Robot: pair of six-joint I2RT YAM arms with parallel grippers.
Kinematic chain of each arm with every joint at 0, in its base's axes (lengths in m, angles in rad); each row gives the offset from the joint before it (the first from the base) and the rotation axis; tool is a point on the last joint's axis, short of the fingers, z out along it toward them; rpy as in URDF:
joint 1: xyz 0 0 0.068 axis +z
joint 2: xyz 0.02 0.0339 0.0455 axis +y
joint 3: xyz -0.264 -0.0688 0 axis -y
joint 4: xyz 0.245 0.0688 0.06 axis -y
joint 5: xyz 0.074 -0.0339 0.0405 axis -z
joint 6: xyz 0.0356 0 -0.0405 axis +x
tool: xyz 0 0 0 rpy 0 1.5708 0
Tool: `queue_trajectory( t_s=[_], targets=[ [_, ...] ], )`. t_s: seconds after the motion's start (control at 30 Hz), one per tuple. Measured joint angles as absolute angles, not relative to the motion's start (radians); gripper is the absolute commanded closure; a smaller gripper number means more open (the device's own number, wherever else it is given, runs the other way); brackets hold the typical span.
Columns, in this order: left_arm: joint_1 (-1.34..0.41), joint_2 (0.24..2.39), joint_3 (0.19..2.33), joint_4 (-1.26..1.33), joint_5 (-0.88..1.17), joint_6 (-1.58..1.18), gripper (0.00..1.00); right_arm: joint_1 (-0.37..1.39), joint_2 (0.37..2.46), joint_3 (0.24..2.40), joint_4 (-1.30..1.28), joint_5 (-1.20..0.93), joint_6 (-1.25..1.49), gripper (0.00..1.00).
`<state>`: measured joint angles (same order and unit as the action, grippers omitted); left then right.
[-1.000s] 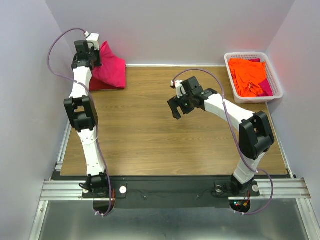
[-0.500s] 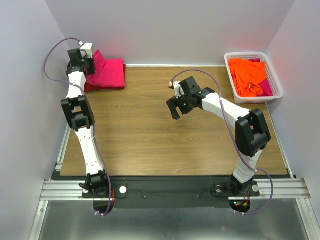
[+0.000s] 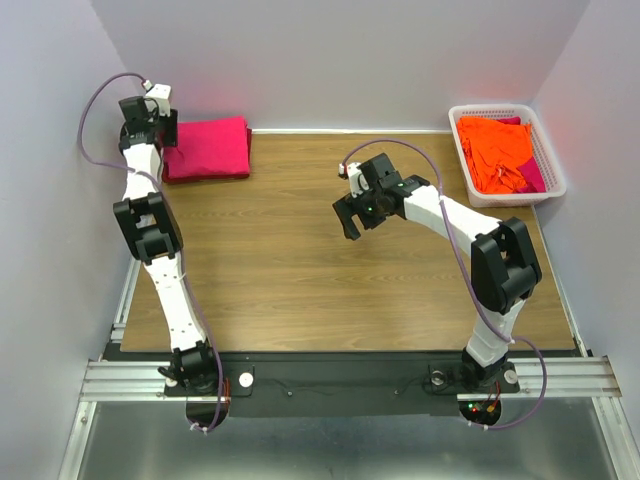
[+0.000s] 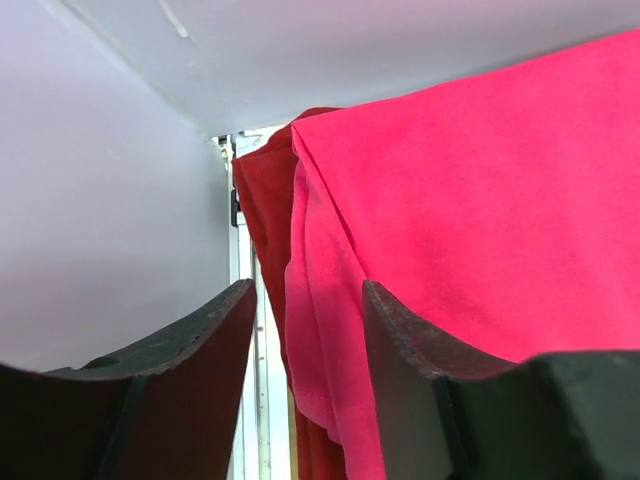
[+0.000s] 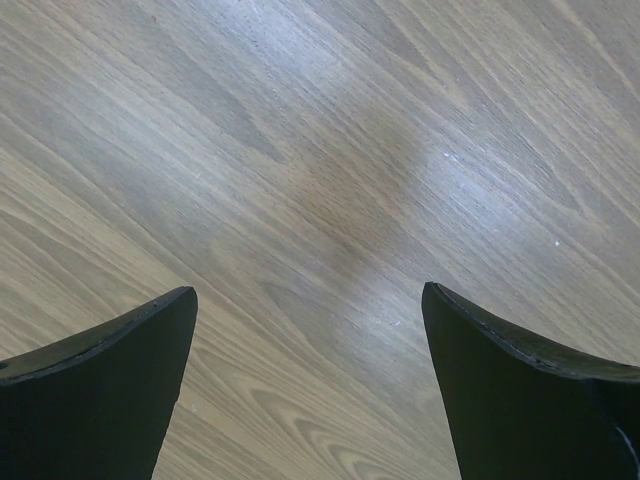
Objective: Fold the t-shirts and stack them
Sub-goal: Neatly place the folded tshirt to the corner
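Just beside left fingers (image 4: 405,372) — pink t-shirt (image 4: 480,200)

Lab test cell: white enclosure walls (image 3: 350,60), wood-grain table (image 3: 300,270), aluminium rail (image 3: 575,377).

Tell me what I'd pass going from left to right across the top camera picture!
Left pincer → pink-red t-shirt → right pincer → white basket holding orange t-shirts.
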<state>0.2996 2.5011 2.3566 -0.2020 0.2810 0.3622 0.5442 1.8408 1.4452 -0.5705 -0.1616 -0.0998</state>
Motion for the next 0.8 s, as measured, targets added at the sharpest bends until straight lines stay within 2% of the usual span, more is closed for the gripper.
queue_trajectory(
  t_s=[0.13,0.23,0.33,0.8],
  targets=[
    [0.301,2.481,2.349,-0.202,0.307,0.367,0.55,0.544,1.841,1.445,-0.570,-0.163,-0.100,0.00],
    [0.303,2.462,2.349,-0.198,0.355,0.351,0.67,0.544,1.841,1.445,-0.570,-0.166,-0.100,0.00],
    [0.303,2.453,2.349,-0.184,0.378,0.334,0.72,0.544,1.843,1.445,-0.570,-0.166,-0.100,0.00],
    [0.305,2.525,2.350,-0.163,0.340,0.297,0.76,0.544,1.881,1.445,-0.572,-0.165,-0.099,0.00]
  ],
)
